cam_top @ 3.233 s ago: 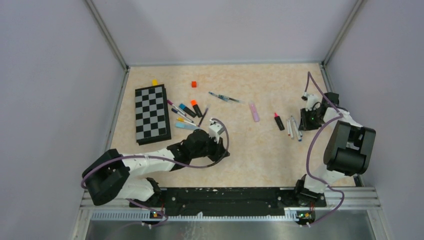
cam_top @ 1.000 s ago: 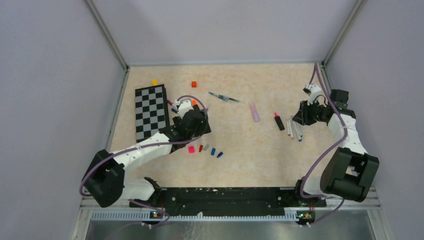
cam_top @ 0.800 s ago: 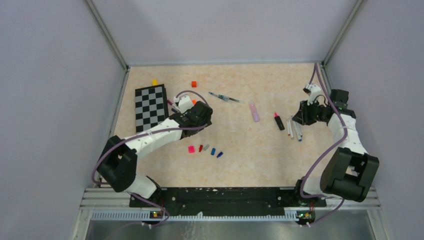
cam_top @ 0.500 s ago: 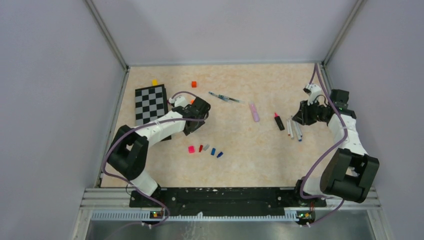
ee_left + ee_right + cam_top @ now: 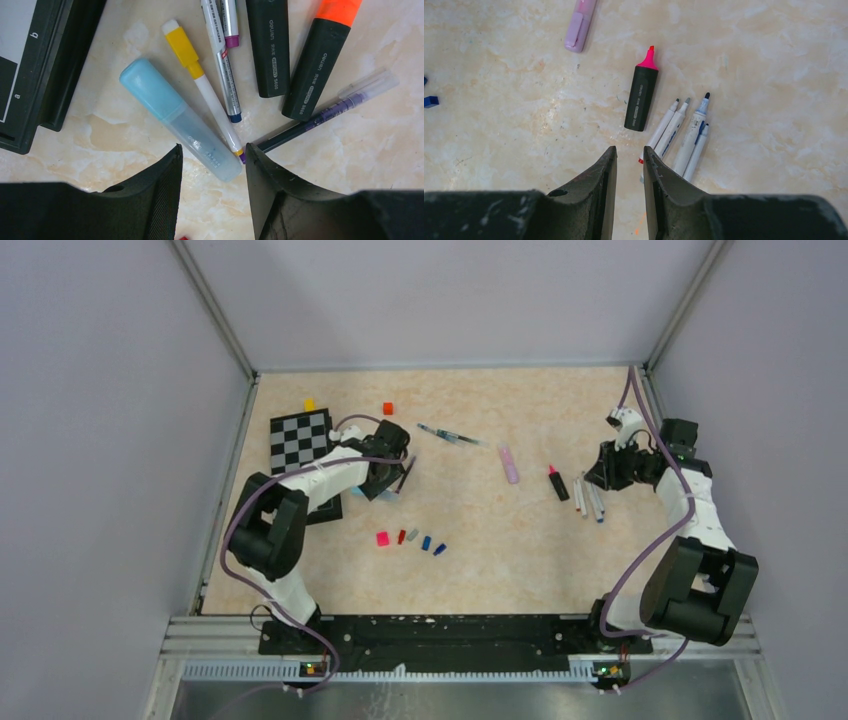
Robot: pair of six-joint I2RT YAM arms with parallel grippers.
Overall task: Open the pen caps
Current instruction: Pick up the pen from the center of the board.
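Left arm [image 5: 330,468] reaches far forward beside the checkerboard [image 5: 298,435], jaws apart astride a light blue highlighter's [image 5: 175,117] end. Caps [image 5: 410,538] lie loose on the table [image 5: 500,550]. Right arm [image 5: 690,502] stretches forward over uncapped pens [image 5: 684,132], jaws narrowly apart, empty.

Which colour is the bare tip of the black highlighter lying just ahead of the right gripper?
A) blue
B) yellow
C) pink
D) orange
C: in the right wrist view the black highlighter lying ahead of the right gripper ends in an uncapped pink tip.
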